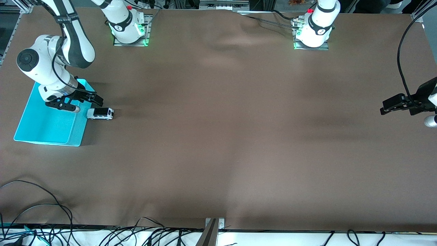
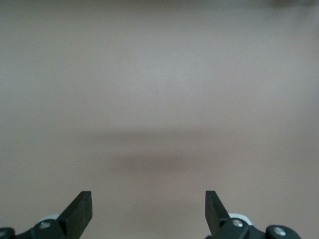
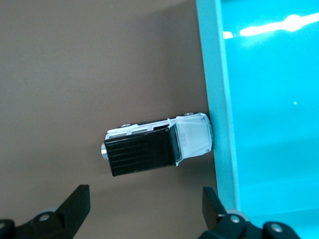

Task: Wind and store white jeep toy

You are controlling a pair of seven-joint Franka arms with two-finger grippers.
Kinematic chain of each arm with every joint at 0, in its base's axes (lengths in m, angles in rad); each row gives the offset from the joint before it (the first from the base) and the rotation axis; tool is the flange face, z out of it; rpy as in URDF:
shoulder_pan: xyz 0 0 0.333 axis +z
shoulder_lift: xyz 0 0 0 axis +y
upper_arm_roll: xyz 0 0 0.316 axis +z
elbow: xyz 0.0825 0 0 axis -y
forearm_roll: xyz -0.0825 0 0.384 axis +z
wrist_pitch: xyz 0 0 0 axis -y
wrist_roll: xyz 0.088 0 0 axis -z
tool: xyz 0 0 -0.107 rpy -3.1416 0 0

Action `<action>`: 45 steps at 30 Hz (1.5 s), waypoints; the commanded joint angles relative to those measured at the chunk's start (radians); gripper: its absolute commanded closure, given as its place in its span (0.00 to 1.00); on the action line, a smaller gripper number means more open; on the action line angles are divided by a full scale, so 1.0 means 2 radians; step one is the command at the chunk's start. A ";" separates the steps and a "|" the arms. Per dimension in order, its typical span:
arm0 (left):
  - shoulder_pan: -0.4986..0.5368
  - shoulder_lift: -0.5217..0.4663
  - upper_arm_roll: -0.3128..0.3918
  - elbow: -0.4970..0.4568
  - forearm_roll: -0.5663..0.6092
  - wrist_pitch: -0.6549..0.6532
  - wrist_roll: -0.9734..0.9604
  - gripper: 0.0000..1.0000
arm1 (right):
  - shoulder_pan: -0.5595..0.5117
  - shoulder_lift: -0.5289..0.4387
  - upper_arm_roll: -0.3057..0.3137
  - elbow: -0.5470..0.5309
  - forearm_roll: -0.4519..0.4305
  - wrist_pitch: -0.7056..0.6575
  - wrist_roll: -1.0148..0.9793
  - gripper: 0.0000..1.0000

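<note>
Partly cropped, left hand (image 2: 148, 211) and right hand (image 3: 144, 209) gape; white jeep toy (image 3: 157, 145) touches bin (image 3: 219, 114).

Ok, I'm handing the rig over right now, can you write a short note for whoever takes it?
Right gripper: open, holding nothing, hanging over the edge of the turquoise bin next to the jeep.
Left gripper: open, holding nothing, waiting over bare table at the left arm's end.
White jeep toy: on the table on its wheels, nose against the outside of the bin wall.
Done: jeep sits at the bin, not inside it.
Left: grasp the jeep and put it in the bin. Whether it has been wound cannot be told.
</note>
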 commanded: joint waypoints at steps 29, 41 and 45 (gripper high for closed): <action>-0.001 -0.004 0.000 -0.002 -0.008 -0.006 -0.002 0.00 | 0.000 0.068 0.001 -0.010 0.007 0.106 0.405 0.00; -0.001 -0.004 0.000 -0.002 -0.008 -0.006 -0.003 0.00 | 0.000 0.083 0.002 -0.010 0.005 0.135 0.455 0.00; -0.001 -0.004 -0.001 -0.002 -0.008 -0.006 -0.004 0.00 | 0.000 0.085 0.003 -0.010 0.005 0.135 0.475 0.00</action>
